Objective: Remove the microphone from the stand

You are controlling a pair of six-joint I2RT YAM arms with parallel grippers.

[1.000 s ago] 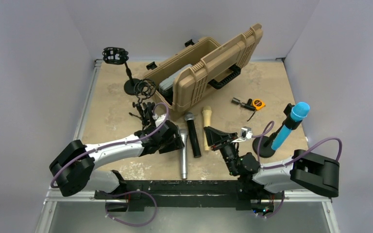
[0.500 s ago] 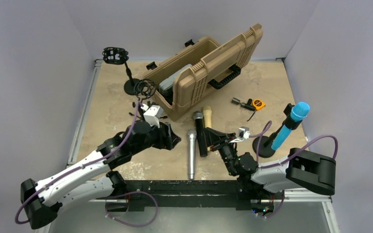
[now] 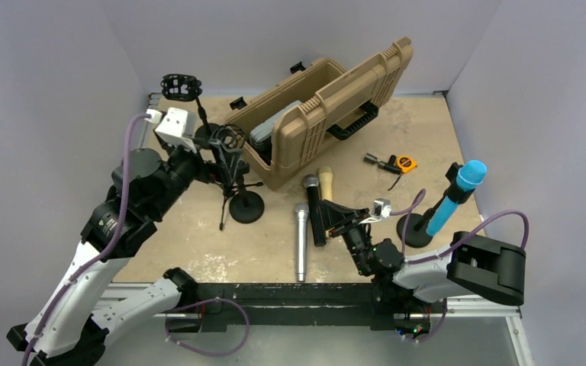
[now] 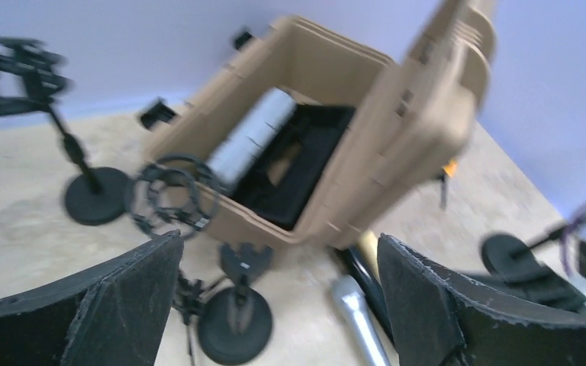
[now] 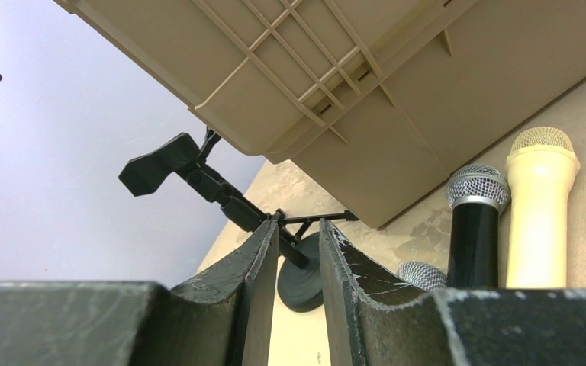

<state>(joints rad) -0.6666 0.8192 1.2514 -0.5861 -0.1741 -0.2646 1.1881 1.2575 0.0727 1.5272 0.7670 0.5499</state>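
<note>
evidently free of its clip, the silver microphone lies flat near 6 o'clock beside the right gripper, jaws nearly together on nothing, while the left gripper hangs wide apart and empty above the bare stand toward 9 o'clock.

At 3 o'clock on the counter you have a blue microphone. Its foam head is up and leans toward 1 o'clock, and it is clipped just below the head to a black stand with a round base. Near 6 o'clock a silver microphone lies flat, grille pointing to 12. At its 10 o'clock, apart from it, a second black stand sits upright on its round base.
</note>
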